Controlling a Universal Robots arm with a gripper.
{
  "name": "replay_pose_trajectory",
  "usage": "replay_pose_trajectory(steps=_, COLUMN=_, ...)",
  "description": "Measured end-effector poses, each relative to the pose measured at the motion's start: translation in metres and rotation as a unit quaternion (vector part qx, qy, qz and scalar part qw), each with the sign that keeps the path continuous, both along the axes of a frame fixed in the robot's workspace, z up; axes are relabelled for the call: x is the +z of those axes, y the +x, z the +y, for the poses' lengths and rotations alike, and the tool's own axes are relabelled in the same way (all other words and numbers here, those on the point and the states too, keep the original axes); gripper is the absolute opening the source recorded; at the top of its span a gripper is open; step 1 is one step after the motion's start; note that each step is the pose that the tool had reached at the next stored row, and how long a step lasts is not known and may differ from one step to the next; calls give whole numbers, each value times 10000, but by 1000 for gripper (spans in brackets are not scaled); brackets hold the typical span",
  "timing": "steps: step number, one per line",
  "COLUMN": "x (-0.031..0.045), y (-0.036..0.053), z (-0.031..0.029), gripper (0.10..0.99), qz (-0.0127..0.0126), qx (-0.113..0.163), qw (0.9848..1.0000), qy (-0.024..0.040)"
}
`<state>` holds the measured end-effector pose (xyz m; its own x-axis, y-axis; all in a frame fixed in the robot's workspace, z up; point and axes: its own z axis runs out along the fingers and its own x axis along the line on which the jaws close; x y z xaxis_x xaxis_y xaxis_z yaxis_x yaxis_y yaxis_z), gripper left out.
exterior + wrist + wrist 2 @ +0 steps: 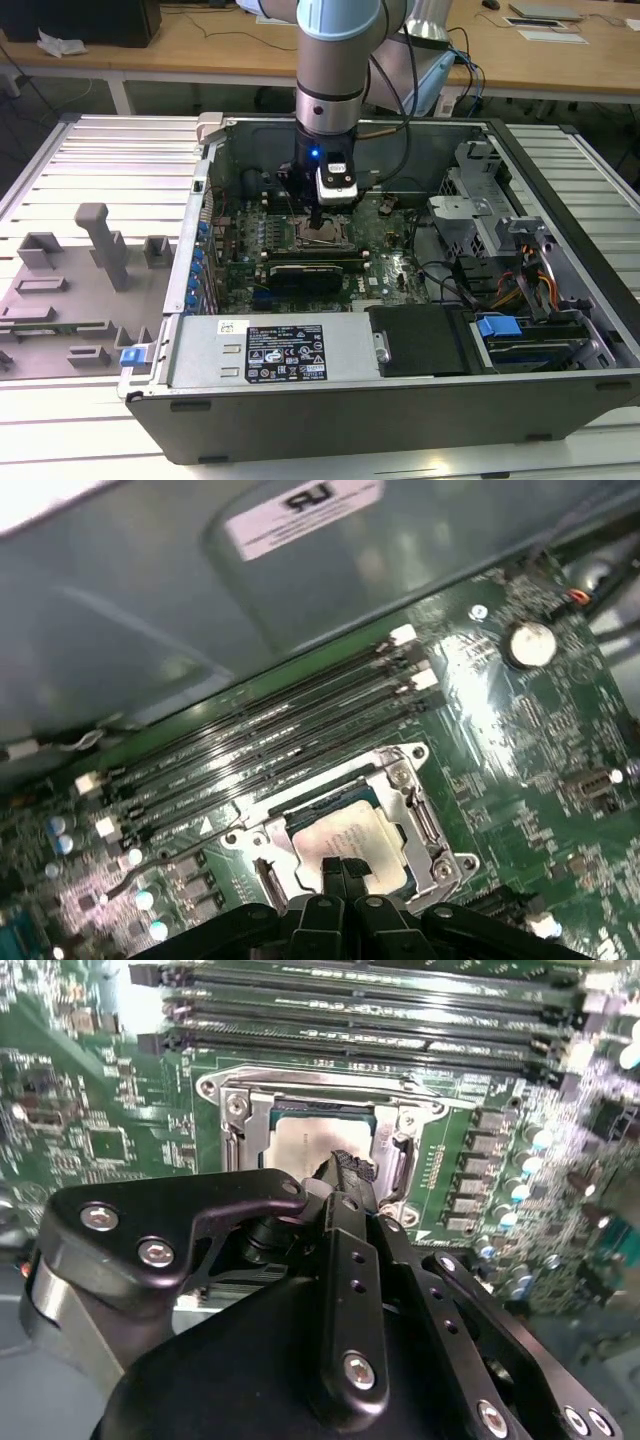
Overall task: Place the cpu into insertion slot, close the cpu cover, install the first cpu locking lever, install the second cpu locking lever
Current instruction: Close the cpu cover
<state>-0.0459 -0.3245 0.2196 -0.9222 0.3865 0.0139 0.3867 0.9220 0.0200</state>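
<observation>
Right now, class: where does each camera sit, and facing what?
Exterior view: off the arm, raised, looking into the open dark grey computer case; shows the grey arm.
First wrist view: on the arm, facing the green motherboard; shows shut black jaws.
Second wrist view: on the arm, behind the jaws' black linkage, facing that motherboard.
Both wrist views share the pale silvery square chip.
</observation>
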Motion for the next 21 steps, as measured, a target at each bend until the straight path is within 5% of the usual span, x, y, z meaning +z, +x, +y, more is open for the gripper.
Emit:
replay_pose_trajectory(steps=4, x=-10, y=0, z=0, gripper=106, qz=0, qx=412, qw=9992, qy=0)
replay_pose_trajectory(steps=9, x=-27, y=0, z=0, gripper=106, qz=-6, qx=1137, qw=9935, qy=-1)
replay_pose_trajectory(steps=14, x=-35, y=1, z=0, gripper=106, qz=-81, qx=1646, qw=9863, qy=-8)
replay_pose_trajectory(steps=17, x=-35, y=0, z=0, gripper=106, qz=-107, qx=2105, qw=9775, qy=-10)
replay_pose_trajectory(steps=19, x=-35, y=-4, z=0, gripper=106, qz=-107, qx=2151, qw=9765, qy=-9)
replay_pose_trajectory(steps=21, x=-36, y=-48, z=0, gripper=106, qz=-107, qx=2067, qw=9783, qy=-10)
